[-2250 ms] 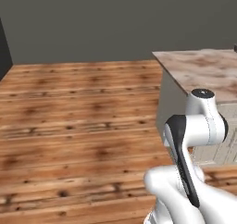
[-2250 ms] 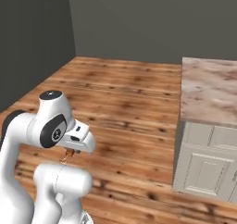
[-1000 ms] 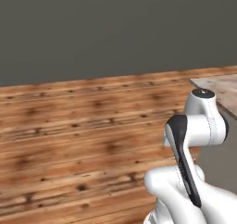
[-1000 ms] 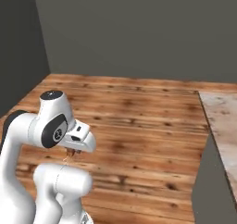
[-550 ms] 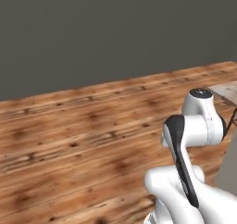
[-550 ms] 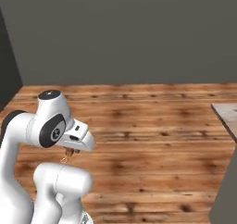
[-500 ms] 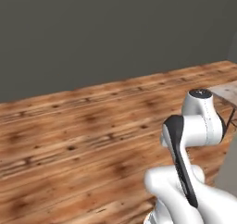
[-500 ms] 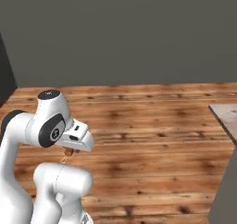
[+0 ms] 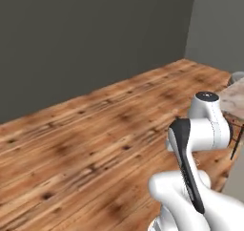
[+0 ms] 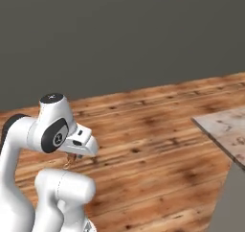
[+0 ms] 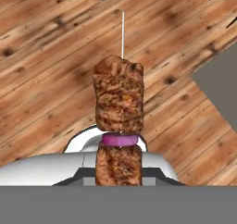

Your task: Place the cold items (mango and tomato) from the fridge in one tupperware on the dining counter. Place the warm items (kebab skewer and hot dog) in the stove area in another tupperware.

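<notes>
Since the earlier frame, both base views have swung across the wooden floor [image 9: 86, 149], showing base motion; the marbled counter [image 10: 225, 125] now sits at right. The kebab skewer [image 11: 119, 126] carries browned meat chunks, a purple onion slice and a thin white tip. The gripper [image 10: 71, 160] is clamped on its lower end, holding it above the floor.

Rough browned kebab skewer [image 11: 119, 98] (wood-plank floor [image 9: 95, 149])
</notes>
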### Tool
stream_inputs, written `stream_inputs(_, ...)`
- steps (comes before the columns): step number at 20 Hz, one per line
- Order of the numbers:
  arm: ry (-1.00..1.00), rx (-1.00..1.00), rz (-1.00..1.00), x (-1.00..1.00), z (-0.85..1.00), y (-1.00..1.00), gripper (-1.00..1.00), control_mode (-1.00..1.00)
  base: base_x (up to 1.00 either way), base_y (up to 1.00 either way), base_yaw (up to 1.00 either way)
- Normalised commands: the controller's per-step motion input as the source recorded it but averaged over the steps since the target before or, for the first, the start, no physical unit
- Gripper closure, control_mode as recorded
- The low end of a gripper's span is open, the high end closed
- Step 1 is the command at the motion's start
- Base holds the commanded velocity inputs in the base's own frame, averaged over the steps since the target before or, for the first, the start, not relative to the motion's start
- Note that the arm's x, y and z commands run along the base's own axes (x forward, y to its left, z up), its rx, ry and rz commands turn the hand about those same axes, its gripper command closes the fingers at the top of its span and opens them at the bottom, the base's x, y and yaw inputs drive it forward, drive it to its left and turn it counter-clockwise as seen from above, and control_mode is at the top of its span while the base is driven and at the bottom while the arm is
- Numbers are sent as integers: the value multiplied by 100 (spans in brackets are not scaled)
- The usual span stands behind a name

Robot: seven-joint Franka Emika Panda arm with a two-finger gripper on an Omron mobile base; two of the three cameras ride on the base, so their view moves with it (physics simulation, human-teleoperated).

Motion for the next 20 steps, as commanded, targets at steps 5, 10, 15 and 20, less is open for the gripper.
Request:
stream_inputs(5, 0, 0, 0, 0, 0, 0, 100, 100, 88, 43, -61)
stream_inputs(10, 0, 0, 0, 0, 0, 0, 100, 100, 100, 78, -56)
stream_inputs(15, 0, 0, 0, 0, 0, 0, 100, 100, 100, 93, -52)
stream_inputs(20, 0, 0, 0, 0, 0, 0, 100, 100, 100, 80, -54)
